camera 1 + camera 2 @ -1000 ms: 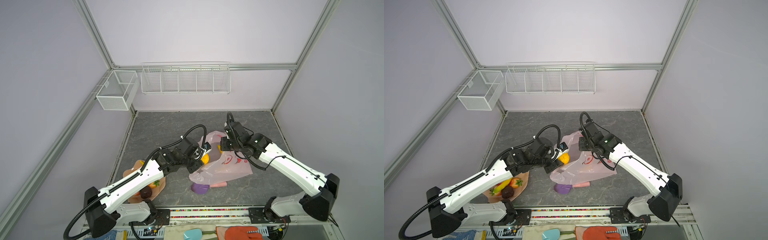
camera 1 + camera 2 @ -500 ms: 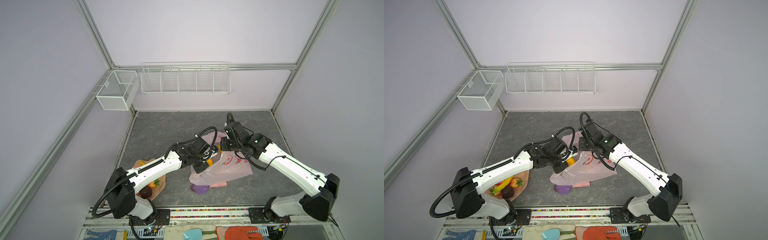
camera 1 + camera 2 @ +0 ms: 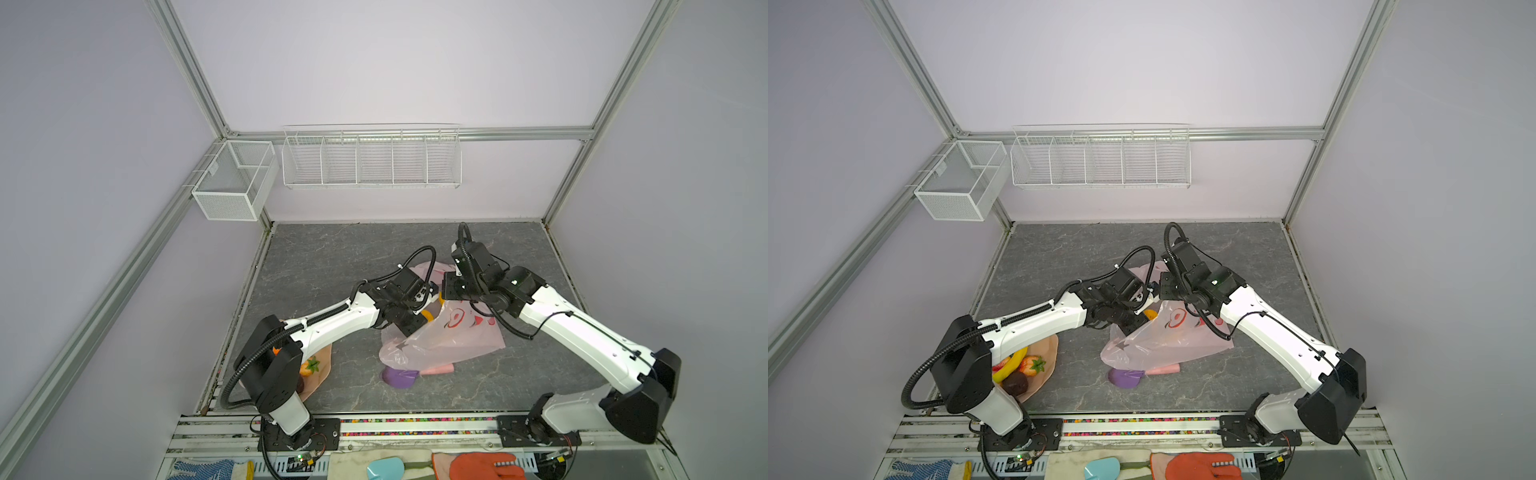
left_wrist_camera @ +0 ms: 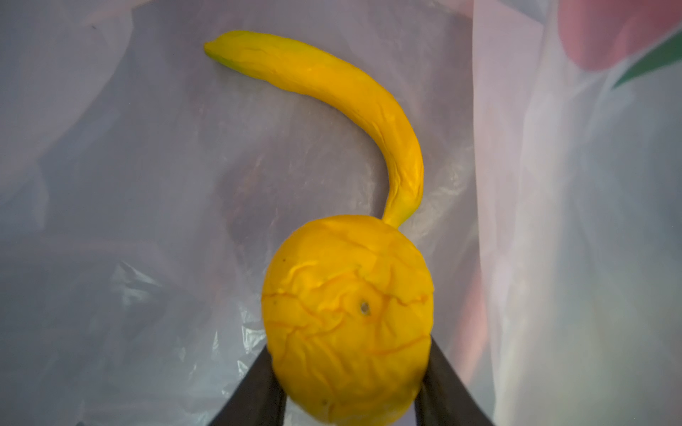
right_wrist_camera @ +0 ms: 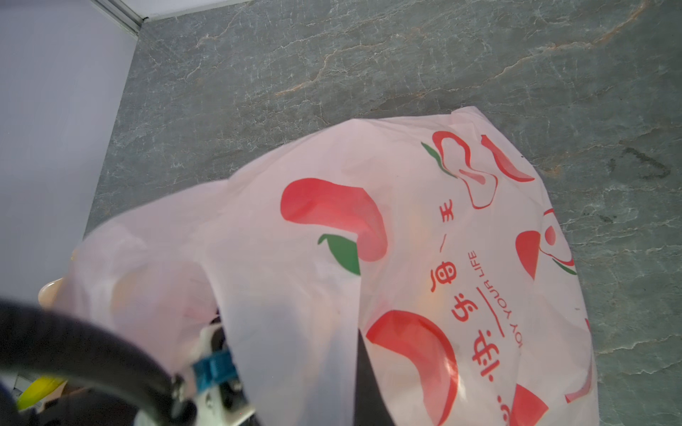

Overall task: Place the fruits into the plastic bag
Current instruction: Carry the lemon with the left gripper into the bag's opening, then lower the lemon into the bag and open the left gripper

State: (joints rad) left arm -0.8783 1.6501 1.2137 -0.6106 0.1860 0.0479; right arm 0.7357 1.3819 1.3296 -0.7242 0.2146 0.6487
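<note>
The pale pink plastic bag (image 3: 457, 338) (image 3: 1173, 338) (image 5: 424, 228) lies mid-table, its mouth lifted. My right gripper (image 3: 448, 289) (image 3: 1163, 287) (image 5: 332, 391) is shut on the bag's upper edge and holds it up. My left gripper (image 3: 428, 320) (image 3: 1144, 316) (image 4: 350, 356) reaches into the mouth, shut on a round yellow-orange fruit (image 4: 348, 313) (image 3: 1151, 314). A yellow banana (image 4: 332, 85) lies inside the bag just beyond it. A second banana (image 3: 1011, 365), a strawberry (image 3: 1032, 365) (image 3: 309, 365) and a dark maroon ball (image 3: 1016, 382) sit in the peach bowl (image 3: 1051, 353), partly hidden by the left arm.
A purple scoop (image 3: 399, 377) (image 3: 1125, 377) with a pink handle (image 3: 436, 368) pokes out from under the bag's near edge. White wire baskets (image 3: 372, 160) hang on the back wall. Gloves (image 3: 482, 467) lie below the front rail.
My left arm has stretched right, carrying the yellow-orange fruit a little further into the bag's mouth. The right arm and the bag have stayed still.
</note>
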